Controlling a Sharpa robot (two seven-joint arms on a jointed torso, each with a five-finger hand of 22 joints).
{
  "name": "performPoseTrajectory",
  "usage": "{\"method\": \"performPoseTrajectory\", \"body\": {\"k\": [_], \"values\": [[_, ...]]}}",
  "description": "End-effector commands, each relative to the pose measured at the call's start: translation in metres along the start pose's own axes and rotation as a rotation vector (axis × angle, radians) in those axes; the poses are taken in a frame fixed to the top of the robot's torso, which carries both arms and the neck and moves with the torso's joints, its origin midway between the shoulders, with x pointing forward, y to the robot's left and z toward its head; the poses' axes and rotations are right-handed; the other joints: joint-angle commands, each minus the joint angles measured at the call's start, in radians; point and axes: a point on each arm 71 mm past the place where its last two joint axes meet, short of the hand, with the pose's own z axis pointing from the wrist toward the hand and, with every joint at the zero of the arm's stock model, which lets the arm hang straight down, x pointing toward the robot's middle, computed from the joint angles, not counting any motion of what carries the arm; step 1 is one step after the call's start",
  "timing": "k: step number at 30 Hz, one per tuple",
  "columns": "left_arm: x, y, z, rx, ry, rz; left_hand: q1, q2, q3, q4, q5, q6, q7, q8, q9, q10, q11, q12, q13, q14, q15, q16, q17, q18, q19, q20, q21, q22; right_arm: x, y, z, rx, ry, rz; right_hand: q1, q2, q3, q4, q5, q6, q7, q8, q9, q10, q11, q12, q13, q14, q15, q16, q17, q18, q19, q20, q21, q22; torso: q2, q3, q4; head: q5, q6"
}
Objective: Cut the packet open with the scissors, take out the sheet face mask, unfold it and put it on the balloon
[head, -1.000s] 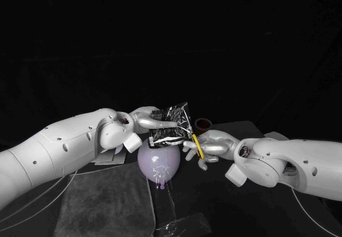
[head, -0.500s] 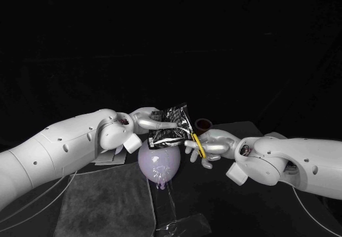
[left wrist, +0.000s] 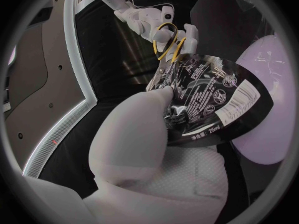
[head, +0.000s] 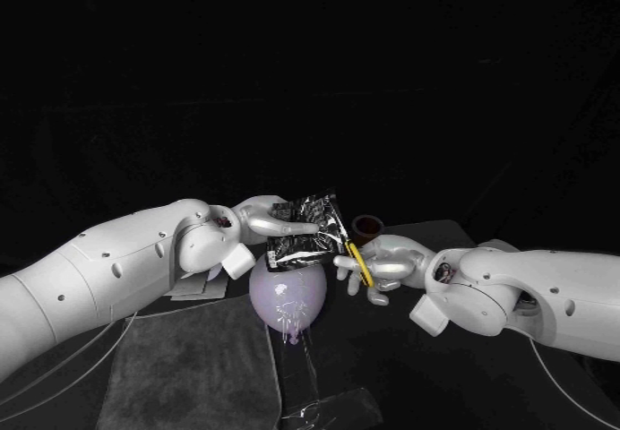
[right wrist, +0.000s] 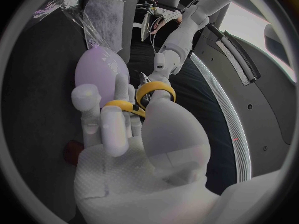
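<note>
so the left hand (head: 274, 219) had its fingers pinching the packet (head: 314, 226) upright-ish just over the balloon (head: 287, 296), and the right hand (head: 385, 260), fingers hooked through the scissors (head: 357, 260), had the blades touching the packet's edge on its own side.

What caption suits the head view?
The left hand holds the packet near the balloon; the right hand holds scissors at its edge.

The scene is viewed downward from the head and closely from behind each wrist; the balloon (head: 287, 294), central overhead, is shared by all.
</note>
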Motion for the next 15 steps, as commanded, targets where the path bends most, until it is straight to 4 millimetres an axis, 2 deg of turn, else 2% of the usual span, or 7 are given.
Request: {"method": "performPoseTrajectory", "body": {"k": [1,4,7,8,9,12,15], "values": [[0.0036,-0.0004,0.0012,0.003,0.024,0.005,0.000,0.007,0.003,0.001,0.003,0.007,0.003,0.003,0.113,0.009,0.001,-0.001,0.001,0.002,-0.006,0.005,0.001,0.014,0.006,0.001,0.004,0.001,0.0016,0.0048,0.0002,-0.036,0.002,-0.005,-0.009,-0.005,-0.028,-0.001,-0.001,-0.029,0.015,-0.016,0.001,-0.035,0.004,-0.021,-0.003,-0.005,0.016,-0.010,-0.015,0.005,-0.015,0.004,-0.022,-0.009,0.001,0.0007,-0.0002,-0.001,0.002],[0.0036,-0.0004,0.0011,0.002,0.025,0.006,-0.001,0.006,0.005,-0.001,0.003,0.007,0.003,0.003,0.115,0.009,0.001,-0.002,0.001,0.002,-0.007,0.004,0.002,0.014,0.006,0.001,0.005,0.001,0.0019,0.0061,0.0003,-0.049,-0.006,-0.004,-0.011,-0.011,-0.027,-0.001,0.000,-0.080,0.041,-0.049,-0.007,-0.106,0.031,-0.064,-0.023,-0.032,0.037,-0.033,-0.066,0.010,-0.050,0.017,-0.083,-0.030,0.001,0.0008,-0.0003,-0.001,0.003],[0.0038,-0.0004,0.0010,0.001,0.026,0.006,-0.001,0.006,0.005,-0.001,0.003,0.007,0.003,0.003,0.115,0.009,0.001,-0.002,0.001,0.002,-0.007,0.004,0.002,0.014,0.006,0.001,0.005,0.001,0.0016,0.0068,0.0008,-0.056,-0.015,-0.004,-0.012,-0.019,-0.025,0.002,0.001,-0.149,0.076,-0.094,-0.027,-0.193,0.067,-0.124,-0.064,-0.059,0.071,-0.047,-0.103,0.012,-0.089,0.040,-0.142,-0.049,0.000,0.0007,-0.0006,-0.001,0.005],[0.0038,-0.0004,0.0011,0.001,0.026,0.006,-0.001,0.006,0.005,-0.001,0.003,0.007,0.003,0.003,0.115,0.009,0.001,-0.002,0.001,0.002,-0.007,0.004,0.002,0.014,0.006,0.001,0.005,0.001,0.0015,0.0069,0.0011,-0.057,-0.016,-0.004,-0.012,-0.022,-0.024,0.003,0.000,-0.156,0.080,-0.099,-0.029,-0.202,0.071,-0.131,-0.070,-0.063,0.074,-0.048,-0.107,0.013,-0.095,0.043,-0.150,-0.052,0.000,0.0007,-0.0006,-0.001,0.005],[0.0039,-0.0004,0.0011,0.001,0.026,0.006,-0.001,0.006,0.005,-0.001,0.003,0.007,0.003,0.003,0.115,0.009,0.001,-0.002,0.001,0.002,-0.007,0.004,0.002,0.014,0.006,0.001,0.005,0.001,0.0012,0.0069,0.0015,-0.057,-0.019,-0.004,-0.014,-0.027,-0.023,0.004,-0.001,-0.175,0.092,-0.111,-0.036,-0.226,0.081,-0.147,-0.084,-0.070,0.081,-0.049,-0.113,0.015,-0.105,0.049,-0.165,-0.057,0.000,0.0007,-0.0004,-0.001,0.005],[0.0042,-0.0004,0.0015,-0.001,0.026,0.013,-0.001,0.006,0.005,-0.001,0.003,0.007,0.003,0.003,0.115,0.009,0.001,-0.002,0.001,0.002,-0.007,0.004,0.002,0.014,0.006,0.001,0.005,0.001,0.0013,0.0068,0.0020,-0.052,-0.020,-0.002,-0.023,-0.040,-0.013,0.011,0.000,-0.193,0.102,-0.117,-0.048,-0.245,0.094,-0.164,-0.112,-0.078,0.092,-0.044,-0.114,0.017,-0.112,0.061,-0.168,-0.057,0.000,0.0007,0.0003,0.003,0.002],[0.0044,-0.0003,0.0017,-0.003,0.027,0.022,-0.001,0.006,0.005,-0.001,0.003,0.007,0.003,0.003,0.115,0.009,0.001,-0.002,0.001,0.002,-0.007,0.004,0.002,0.014,0.006,0.001,0.005,0.001,0.0018,0.0070,0.0023,-0.049,-0.017,0.001,-0.029,-0.047,-0.008,0.013,0.001,-0.196,0.105,-0.116,-0.050,-0.246,0.094,-0.167,-0.120,-0.079,0.095,-0.040,-0.110,0.017,-0.109,0.064,-0.159,-0.053,-0.001,0.0003,-0.0004,0.000,-0.001]]}}
